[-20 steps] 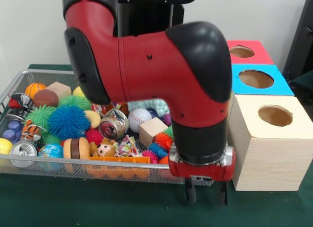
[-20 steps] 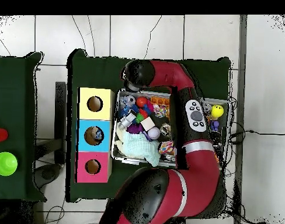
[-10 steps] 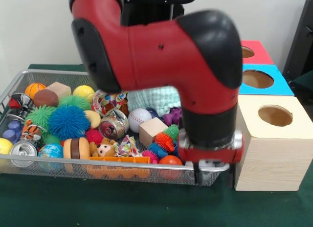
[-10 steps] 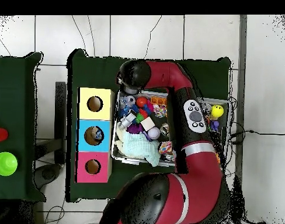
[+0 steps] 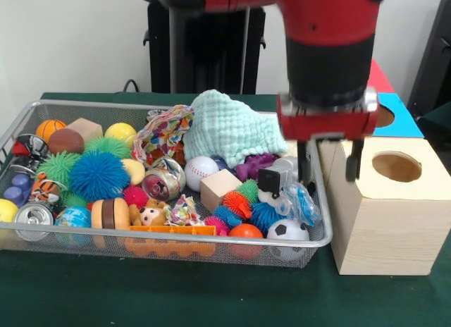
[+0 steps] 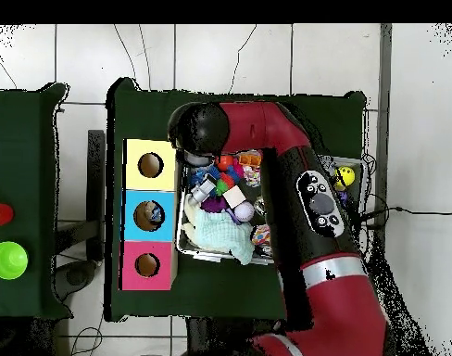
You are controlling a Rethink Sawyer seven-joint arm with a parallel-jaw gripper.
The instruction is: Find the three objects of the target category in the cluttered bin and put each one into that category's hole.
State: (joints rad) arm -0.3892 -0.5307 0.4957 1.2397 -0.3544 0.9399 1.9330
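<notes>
My gripper [image 5: 328, 170] is spread and empty, hanging over the gap between the bin [image 5: 320, 228] and the cream box [image 5: 384, 214]. Target category unclear; the bin's still full of clutter. I'd say most of the sorting is left.

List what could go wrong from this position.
The gripper hangs open and empty over the gap between the wire bin's right rim and the cream box; descending, a finger could catch either. The mint cloth covers items, so targets may stay hidden.
</notes>
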